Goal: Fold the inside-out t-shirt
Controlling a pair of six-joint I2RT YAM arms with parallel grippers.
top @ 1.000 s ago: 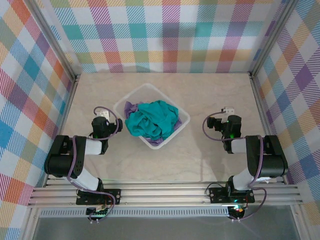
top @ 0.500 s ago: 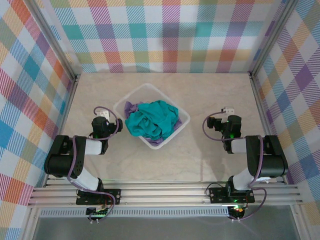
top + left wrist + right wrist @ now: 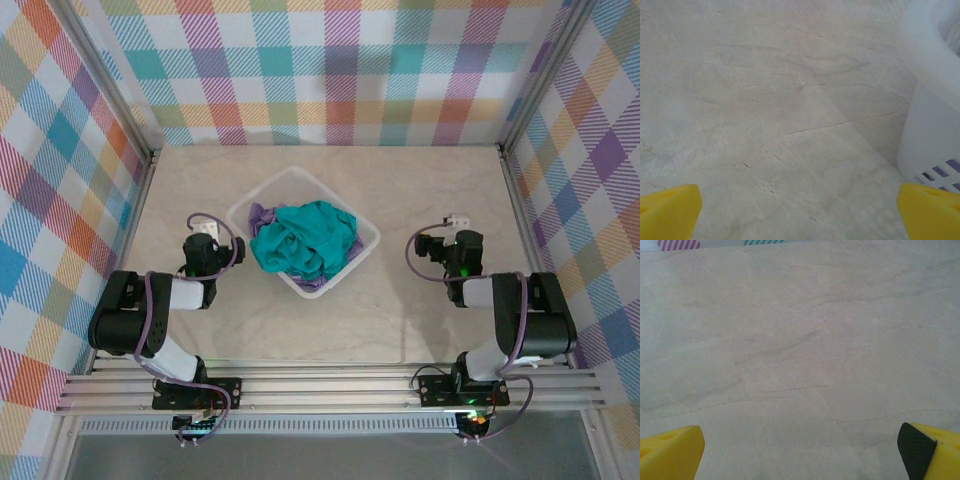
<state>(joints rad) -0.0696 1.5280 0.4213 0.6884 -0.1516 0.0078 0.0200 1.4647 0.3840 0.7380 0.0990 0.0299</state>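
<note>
No movement since previous frame. Teal t-shirt crumpled in white basket on table. Left fingers, right fingers spread wide, holding nothing.

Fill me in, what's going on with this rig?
Nothing is being handled. The teal t-shirt lies crumpled in the white basket mid-table, on top of a lavender garment. The left gripper and right gripper are both open and empty, over the bare table on either side of the basket. Folding has not begun.
</note>
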